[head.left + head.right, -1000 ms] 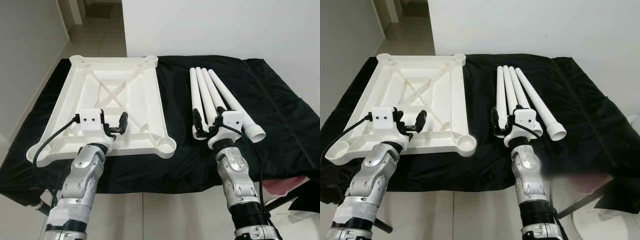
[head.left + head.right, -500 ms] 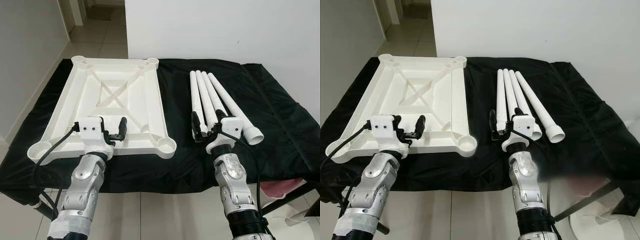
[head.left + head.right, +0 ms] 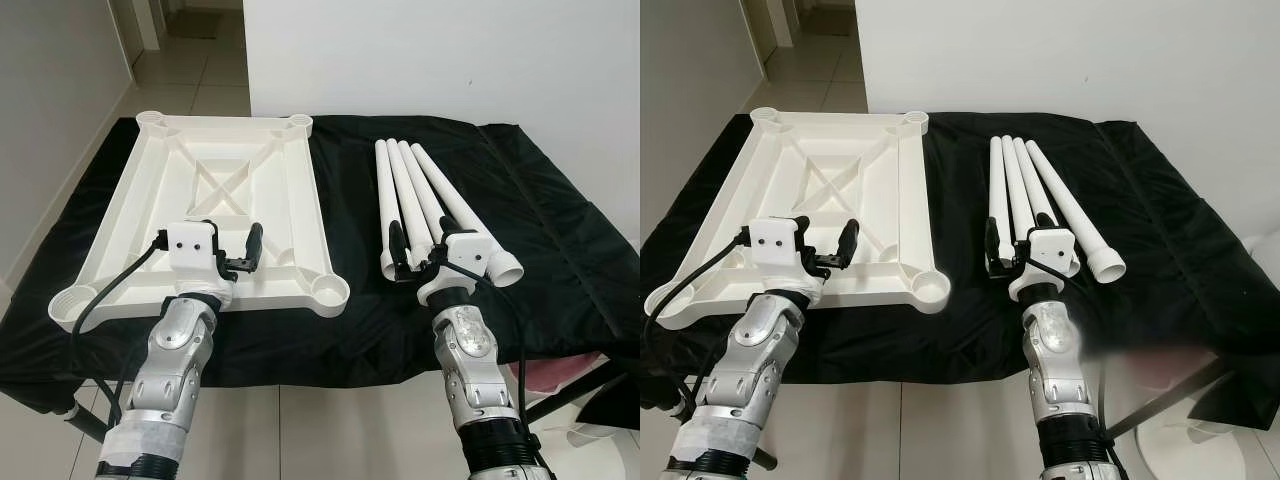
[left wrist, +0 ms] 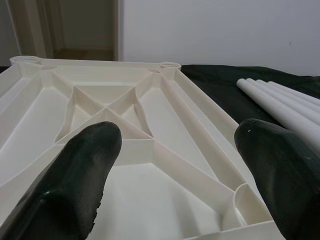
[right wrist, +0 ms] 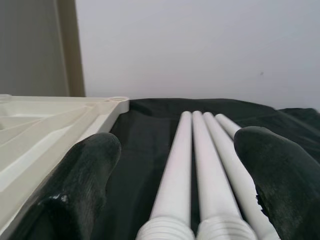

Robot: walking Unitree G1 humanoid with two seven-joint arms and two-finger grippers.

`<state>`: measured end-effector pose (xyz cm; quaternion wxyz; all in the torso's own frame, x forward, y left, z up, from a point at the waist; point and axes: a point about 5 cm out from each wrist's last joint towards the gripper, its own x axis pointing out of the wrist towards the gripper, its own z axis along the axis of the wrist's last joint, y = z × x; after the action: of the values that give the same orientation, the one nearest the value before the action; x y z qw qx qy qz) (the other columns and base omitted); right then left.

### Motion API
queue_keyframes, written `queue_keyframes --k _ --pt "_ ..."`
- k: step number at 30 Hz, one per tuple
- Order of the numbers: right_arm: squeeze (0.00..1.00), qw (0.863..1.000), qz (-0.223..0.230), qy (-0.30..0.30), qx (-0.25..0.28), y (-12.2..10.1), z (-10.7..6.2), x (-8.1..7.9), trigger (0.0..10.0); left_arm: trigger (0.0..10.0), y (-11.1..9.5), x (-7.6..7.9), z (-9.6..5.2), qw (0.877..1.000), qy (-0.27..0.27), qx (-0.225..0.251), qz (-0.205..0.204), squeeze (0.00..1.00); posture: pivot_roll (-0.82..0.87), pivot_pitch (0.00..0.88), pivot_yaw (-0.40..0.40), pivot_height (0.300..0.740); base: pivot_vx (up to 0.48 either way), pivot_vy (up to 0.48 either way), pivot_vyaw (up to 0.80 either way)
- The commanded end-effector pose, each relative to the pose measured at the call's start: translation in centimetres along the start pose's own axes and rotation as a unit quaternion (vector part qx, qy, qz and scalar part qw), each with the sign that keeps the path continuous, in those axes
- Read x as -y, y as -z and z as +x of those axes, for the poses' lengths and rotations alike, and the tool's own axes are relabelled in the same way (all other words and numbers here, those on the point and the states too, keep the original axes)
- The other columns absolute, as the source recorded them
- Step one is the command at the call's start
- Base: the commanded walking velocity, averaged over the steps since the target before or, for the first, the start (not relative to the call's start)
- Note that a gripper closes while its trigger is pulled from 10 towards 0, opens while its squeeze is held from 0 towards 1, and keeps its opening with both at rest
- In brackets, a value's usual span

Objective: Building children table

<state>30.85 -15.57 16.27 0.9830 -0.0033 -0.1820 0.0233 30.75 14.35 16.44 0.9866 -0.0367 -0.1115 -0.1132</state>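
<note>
A white plastic table top [image 3: 170,190] lies upside down on the left of the black cloth, its ribs and corner sockets facing up. The near right socket [image 3: 328,287] is empty. Several white round legs [image 3: 415,185] lie side by side on the right, fanning out towards me. My left gripper [image 3: 225,250] hovers open over the table top's near edge, and its wrist view shows the ribbed underside [image 4: 150,115] between its fingers. My right gripper [image 3: 420,245] stands open at the legs' near ends [image 5: 192,175], holding nothing.
The black cloth [image 3: 540,230] drapes over the table's front and right edges. A white wall [image 3: 450,60] stands right behind it. A tiled corridor [image 3: 190,75] runs off at the far left. Something pink [image 3: 560,375] sits below the right front edge.
The whole picture has shifted a little with the head. Both grippers stay open in about the same places over the table top's edge and the legs' ends.
</note>
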Motion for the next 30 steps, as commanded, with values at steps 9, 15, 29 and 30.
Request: queue_keyframes --k 9,15,29,30 --pt "0.00 1.000 -0.003 0.012 0.008 -0.2 -0.4 0.3 10.0 10.0 0.2 -0.6 -0.4 1.000 -0.004 -0.002 0.009 0.00 -0.02 0.028 -0.019 0.740 0.000 0.000 0.00" --pt "0.00 1.000 -0.005 0.006 0.014 -0.4 0.0 0.3 10.0 10.0 0.2 -0.9 -0.5 1.000 -0.007 -0.004 0.011 0.00 -0.01 0.023 -0.025 0.740 0.000 0.000 0.00" --pt "0.00 1.000 -0.006 -0.008 0.008 -0.1 0.1 -0.1 10.0 10.0 -0.1 -1.4 -1.0 1.000 -0.019 0.005 0.015 0.00 0.00 0.019 -0.040 0.740 0.000 0.000 0.00" --pt "0.00 1.000 -0.006 -0.007 0.007 -0.1 0.1 -0.1 10.0 10.0 -0.1 -1.5 -1.0 1.000 -0.020 0.005 0.013 0.00 0.01 0.021 -0.040 0.740 0.000 0.000 0.00"
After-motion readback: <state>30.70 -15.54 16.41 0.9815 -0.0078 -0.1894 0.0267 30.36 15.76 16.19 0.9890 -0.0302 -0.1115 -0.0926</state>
